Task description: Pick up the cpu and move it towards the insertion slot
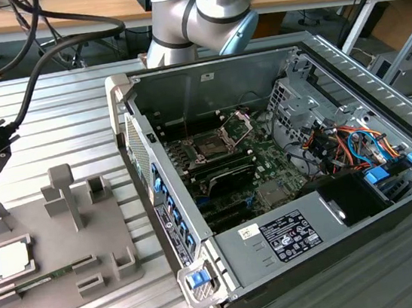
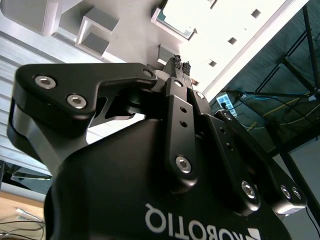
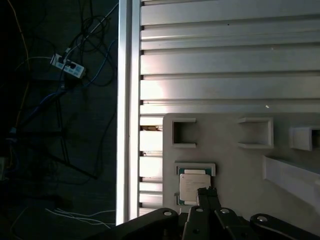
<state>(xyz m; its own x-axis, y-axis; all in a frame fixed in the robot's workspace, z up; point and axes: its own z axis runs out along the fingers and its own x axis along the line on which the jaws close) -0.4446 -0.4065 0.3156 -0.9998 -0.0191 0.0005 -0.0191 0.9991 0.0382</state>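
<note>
In the exterior view we see the cpu (image 1: 11, 259) lying flat in the grey tray (image 1: 50, 243) at the lower left, well apart from the insertion slot (image 1: 213, 147) in the middle. In the second wrist view the tool (image 2: 181, 64) is pressed together, holding nothing. In the first wrist view it hangs over the cpu. We think the cpu is light, stiff and easily hurt, so its thin edges look best to hold.
</note>
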